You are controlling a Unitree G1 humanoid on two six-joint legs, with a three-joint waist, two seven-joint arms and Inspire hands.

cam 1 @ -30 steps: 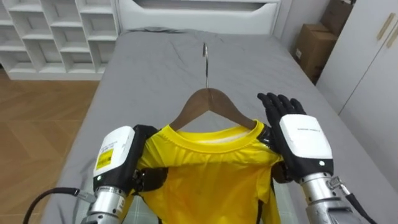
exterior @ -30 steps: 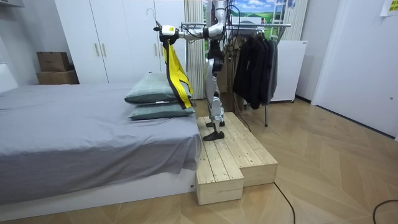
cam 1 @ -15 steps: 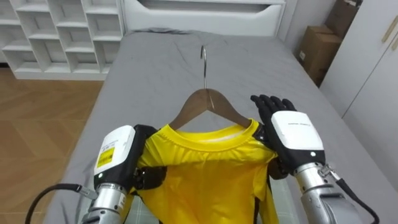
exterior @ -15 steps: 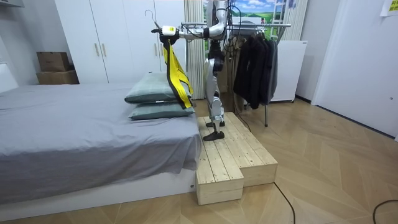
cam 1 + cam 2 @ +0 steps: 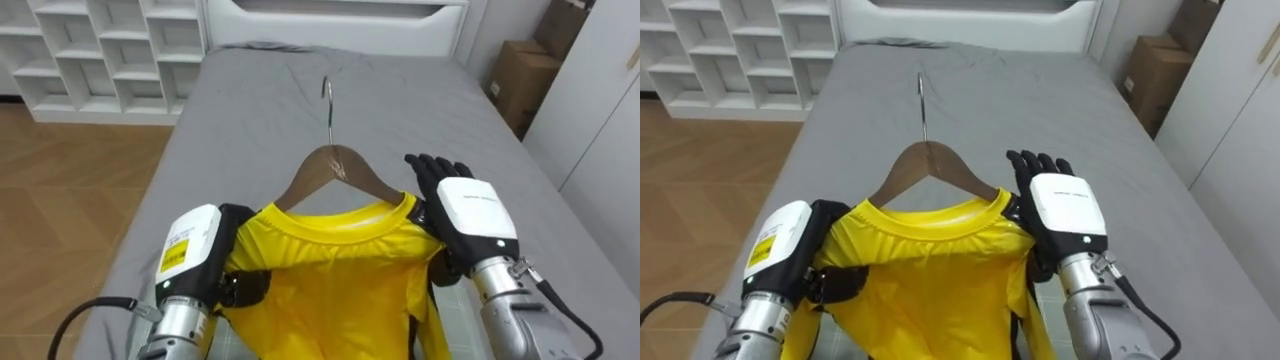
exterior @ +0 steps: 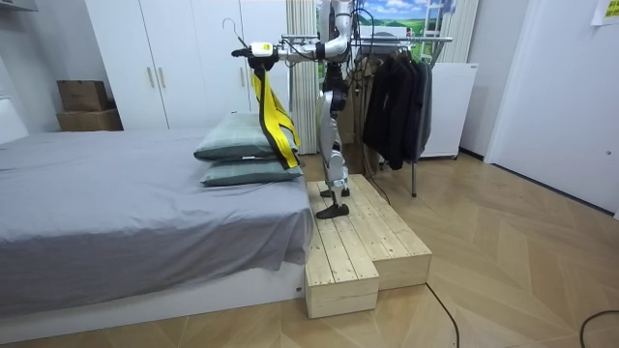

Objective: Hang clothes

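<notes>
Above the grey bed (image 5: 260,110), we carry the smooth yellow T-shirt (image 5: 330,265) on a curved wooden hanger (image 5: 338,165); our left hand (image 5: 195,245) curls around one shoulder, our right hand (image 5: 470,210) presses straight-fingered against the other.

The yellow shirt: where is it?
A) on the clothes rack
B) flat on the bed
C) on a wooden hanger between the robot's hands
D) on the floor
C: the yellow shirt hangs on the wooden hanger, left hand and right hand at its shoulders.
</notes>
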